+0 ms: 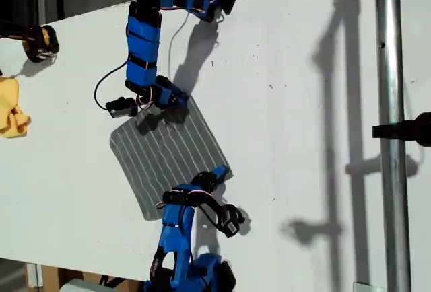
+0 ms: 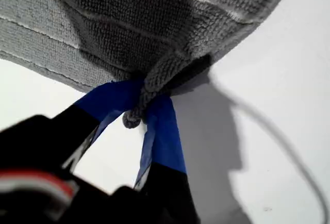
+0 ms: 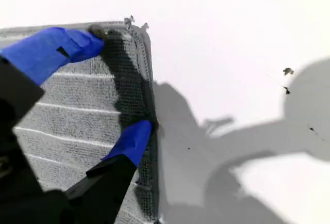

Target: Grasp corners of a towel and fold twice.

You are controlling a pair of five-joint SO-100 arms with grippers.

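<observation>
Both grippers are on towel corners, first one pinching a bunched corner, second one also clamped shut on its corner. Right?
Not quite. The first wrist view does show my first gripper pinching a bunched corner of the towel. But the second wrist view shows my second gripper open, its fingers spread along the towel's edge at a corner, not clamped on it.

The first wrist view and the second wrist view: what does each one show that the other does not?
Only the first wrist view shows my first gripper shut on a bunched corner of the towel. Only the second wrist view shows my second gripper open, its fingers resting on a flat corner beside the towel's edge. Both show the grey striped towel on the white table.
</observation>
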